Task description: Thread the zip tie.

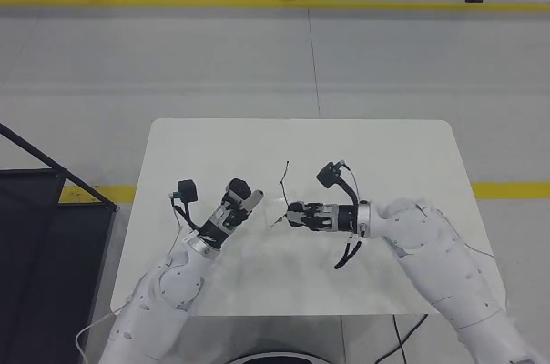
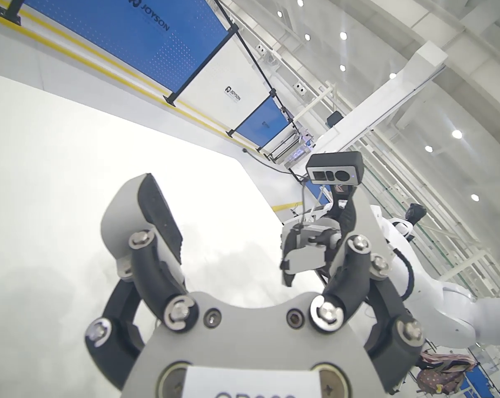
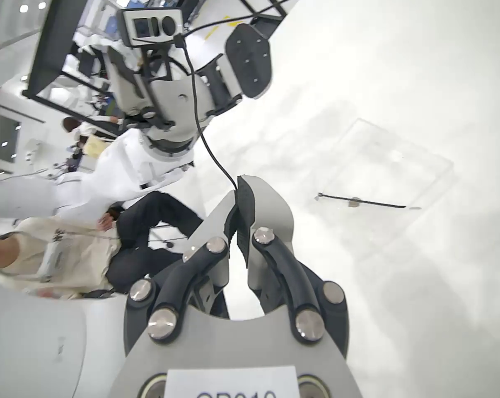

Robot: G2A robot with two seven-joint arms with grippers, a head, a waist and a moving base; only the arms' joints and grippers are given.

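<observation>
My right gripper (image 1: 291, 216) is over the middle of the white table (image 1: 393, 155), shut on a thin black zip tie (image 1: 284, 182) that sticks out past its fingertips towards the far side. In the right wrist view the same gripper (image 3: 238, 192) has its pads pressed together, and the strand (image 3: 210, 146) leaves their tip. A second black zip tie (image 3: 357, 202) lies flat on a clear plate (image 3: 423, 167) on the table. My left gripper (image 1: 243, 196) hangs open a little to the left, with nothing between its fingers (image 2: 160, 217). It faces the right gripper (image 2: 289, 267).
A black framed panel (image 1: 20, 237) stands off the table's left edge. The table's far half and right side are bare white surface. A yellow line (image 1: 521, 189) runs across the floor beyond the right edge.
</observation>
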